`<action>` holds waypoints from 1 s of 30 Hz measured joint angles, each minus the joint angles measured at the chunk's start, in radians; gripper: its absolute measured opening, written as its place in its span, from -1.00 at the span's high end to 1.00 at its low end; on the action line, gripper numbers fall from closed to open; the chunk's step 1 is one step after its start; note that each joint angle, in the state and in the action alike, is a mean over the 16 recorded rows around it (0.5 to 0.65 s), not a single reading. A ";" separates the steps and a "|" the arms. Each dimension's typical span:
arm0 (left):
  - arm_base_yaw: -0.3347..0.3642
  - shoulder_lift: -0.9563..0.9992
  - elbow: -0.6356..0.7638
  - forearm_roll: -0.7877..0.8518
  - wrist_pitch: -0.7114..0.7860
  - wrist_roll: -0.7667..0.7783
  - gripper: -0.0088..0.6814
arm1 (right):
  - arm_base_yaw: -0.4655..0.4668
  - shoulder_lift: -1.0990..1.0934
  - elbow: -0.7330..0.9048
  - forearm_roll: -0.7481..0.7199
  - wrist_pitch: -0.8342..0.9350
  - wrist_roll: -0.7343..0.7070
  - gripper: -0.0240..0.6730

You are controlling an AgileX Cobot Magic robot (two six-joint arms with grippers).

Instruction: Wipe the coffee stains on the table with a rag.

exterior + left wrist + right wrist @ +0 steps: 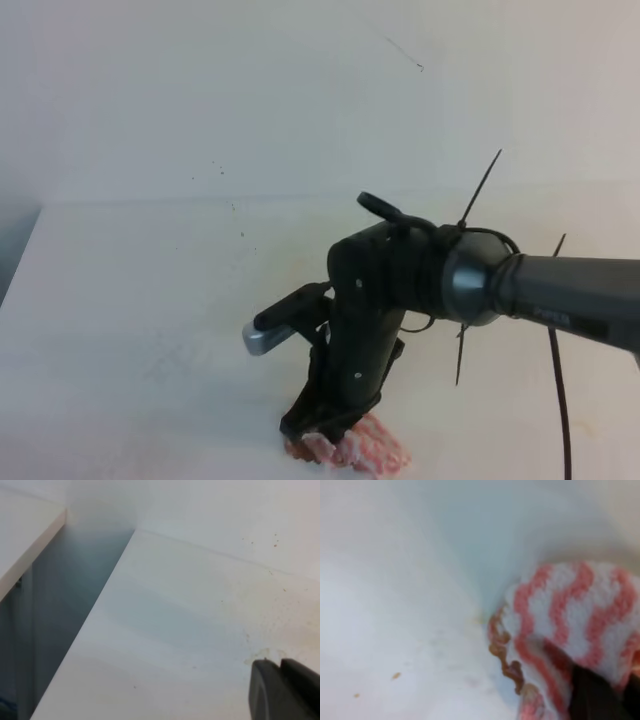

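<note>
My right gripper (pixel 322 428) points down near the front edge of the white table (pixel 150 300) and is shut on the pink-and-white striped rag (pixel 365 450), pressing it onto the surface. A small brown patch of the coffee stains (pixel 296 450) shows at the rag's left edge. In the right wrist view the rag (pixel 570 615) fills the lower right, its edge soaked brown, with one dark fingertip (pixel 592 697) on it and tiny brown specks (pixel 396 675) on the table to the left. Of my left gripper only two dark fingertips show.
The right arm (pixel 560 290) reaches in from the right with loose cable-tie ends sticking out. The table's left edge (pixel 95 610) drops into a dark gap beside another white surface (pixel 25 535). A white wall (pixel 300 90) stands behind.
</note>
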 joint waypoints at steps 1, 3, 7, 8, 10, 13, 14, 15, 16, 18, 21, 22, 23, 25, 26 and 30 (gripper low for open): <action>0.000 -0.002 0.002 0.000 -0.001 0.000 0.98 | 0.014 0.000 0.000 0.000 -0.001 0.002 0.85; 0.000 -0.003 0.004 0.000 -0.002 0.000 0.98 | 0.037 0.000 0.000 -0.006 -0.001 0.010 0.85; 0.000 -0.005 0.006 0.000 -0.003 0.000 0.98 | 0.060 0.000 0.000 -0.046 0.008 0.046 0.85; 0.000 -0.005 0.006 0.000 -0.003 0.000 0.98 | 0.060 0.000 0.000 -0.061 0.013 0.058 0.85; 0.000 -0.003 0.004 0.000 -0.002 0.000 0.98 | 0.053 -0.001 0.000 -0.094 0.023 0.083 0.85; 0.000 -0.002 0.002 0.000 -0.001 0.000 0.98 | 0.021 -0.001 0.000 -0.145 0.042 0.122 0.85; 0.000 -0.002 0.002 0.000 -0.001 0.000 0.98 | 0.006 -0.001 0.000 -0.163 0.049 0.134 0.85; 0.000 -0.003 0.004 0.000 -0.002 0.000 0.98 | -0.010 -0.001 0.000 -0.180 0.056 0.147 0.85; 0.000 -0.003 0.004 0.000 -0.002 0.000 0.98 | -0.029 -0.001 0.001 -0.196 0.062 0.159 0.85; 0.000 0.000 0.000 0.000 0.000 0.000 0.98 | -0.069 -0.003 0.004 -0.225 0.076 0.179 0.85; 0.000 0.000 -0.002 0.000 0.000 0.000 0.98 | -0.138 -0.009 0.018 -0.251 0.086 0.195 0.85; 0.000 0.000 -0.002 0.000 0.000 0.000 0.98 | -0.161 -0.013 0.026 -0.254 0.085 0.197 0.85; 0.000 0.000 -0.002 0.000 0.000 0.000 0.98 | -0.184 -0.018 0.036 -0.255 0.082 0.197 0.85; 0.000 -0.002 0.000 0.000 -0.001 0.000 0.98 | -0.226 -0.030 0.063 -0.253 0.067 0.197 0.85; 0.000 -0.002 0.000 0.000 -0.001 0.000 0.98 | -0.245 -0.037 0.079 -0.251 0.055 0.197 0.85; 0.000 -0.002 0.000 0.000 -0.001 0.000 0.98 | -0.303 -0.076 0.160 -0.243 -0.012 0.193 0.85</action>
